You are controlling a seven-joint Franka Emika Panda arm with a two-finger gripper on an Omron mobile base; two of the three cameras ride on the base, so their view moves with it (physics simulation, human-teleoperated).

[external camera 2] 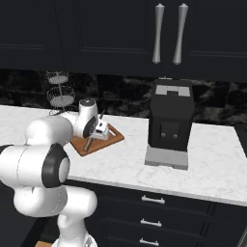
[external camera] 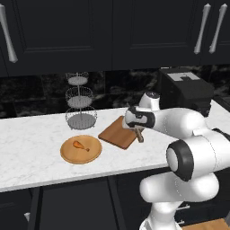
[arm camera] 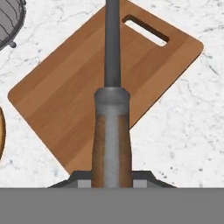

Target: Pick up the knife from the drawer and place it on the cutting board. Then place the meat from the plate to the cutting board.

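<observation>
In the hand view the knife (arm camera: 112,87) runs off the top edge, so its tip is cut off. The plate (arm camera: 1,135) shows as a sliver at the left edge, the wire basket (arm camera: 9,22) as a corner at upper left. In the left base view the arm hides the cutting board's (external camera: 117,133) right end.

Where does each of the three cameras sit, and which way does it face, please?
Left base view: behind-left, facing the counter; arm at lower right, plate with meat.
Right base view: behind-right; arm at lower left, coffee machine.
Hand view: on the hand, looking down along the gripped knife.
All share the cutting board.
</observation>
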